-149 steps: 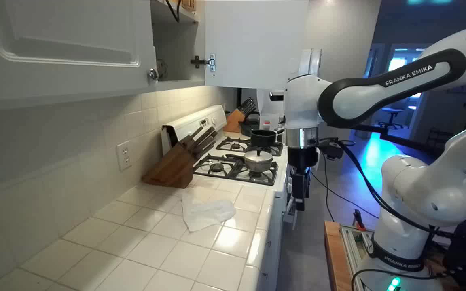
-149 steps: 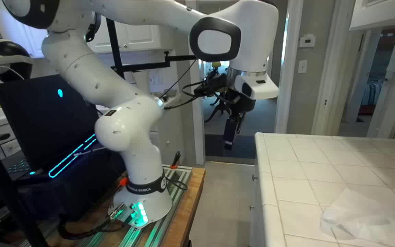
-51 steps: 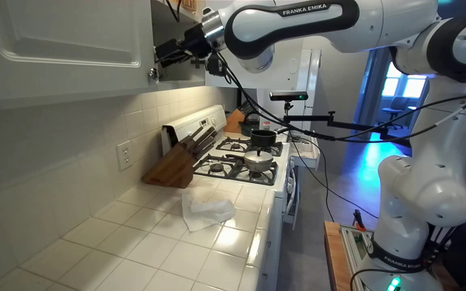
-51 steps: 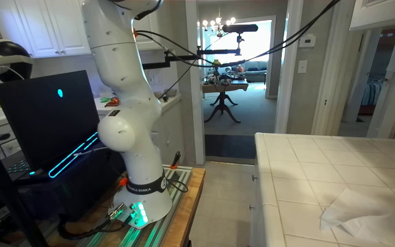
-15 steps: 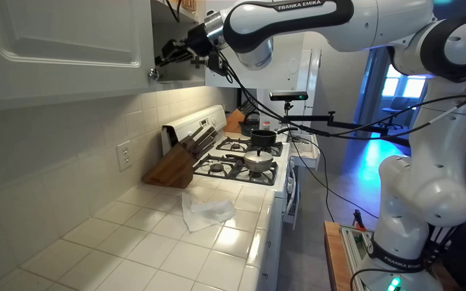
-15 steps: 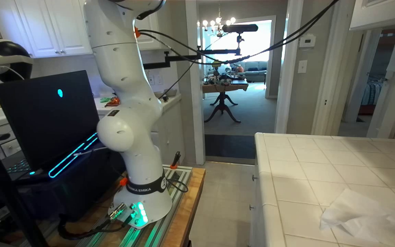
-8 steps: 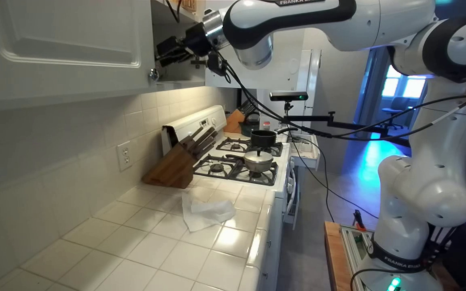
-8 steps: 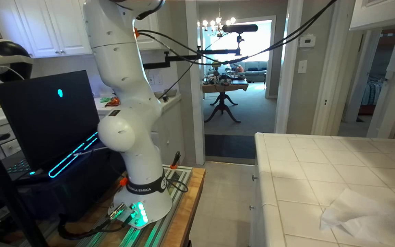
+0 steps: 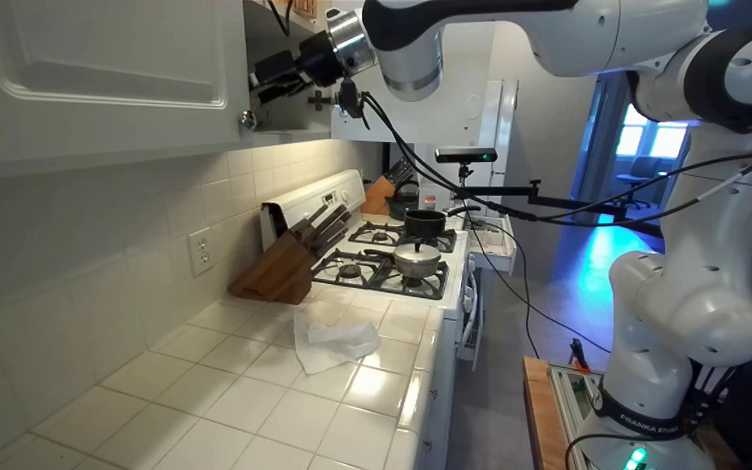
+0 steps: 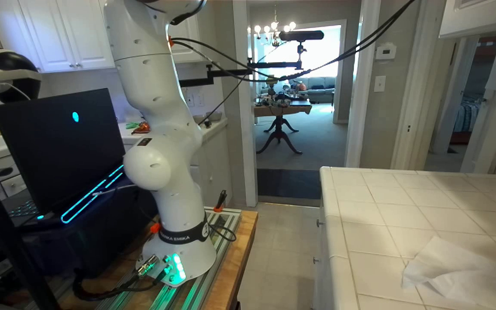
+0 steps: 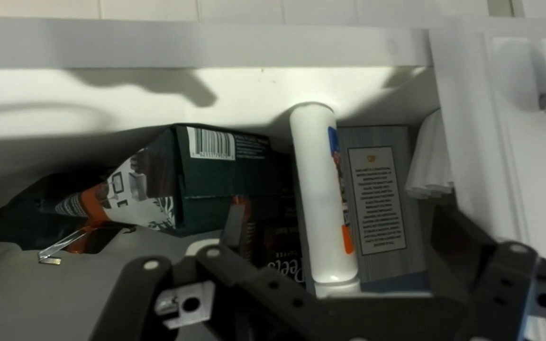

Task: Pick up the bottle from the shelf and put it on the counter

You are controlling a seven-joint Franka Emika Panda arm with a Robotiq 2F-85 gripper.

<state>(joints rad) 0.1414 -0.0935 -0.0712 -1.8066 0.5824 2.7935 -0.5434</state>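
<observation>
I've just watched the gripper (image 11: 341, 220) nudge upward, spread wide with nothing in it, and the wrist view has the bottle (image 11: 324, 199) upright on the shelf (image 11: 254, 92) between its fingers (image 11: 460, 251), so I'd say it's lining up the grasp

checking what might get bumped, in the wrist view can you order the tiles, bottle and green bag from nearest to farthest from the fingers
1. Bottle: mid-picture, standing on the shelf, seen between the open fingers.
2. Green bag: left of the bottle in the picture.
3. Tiles: along the picture's top edge, beyond the shelf.
</observation>
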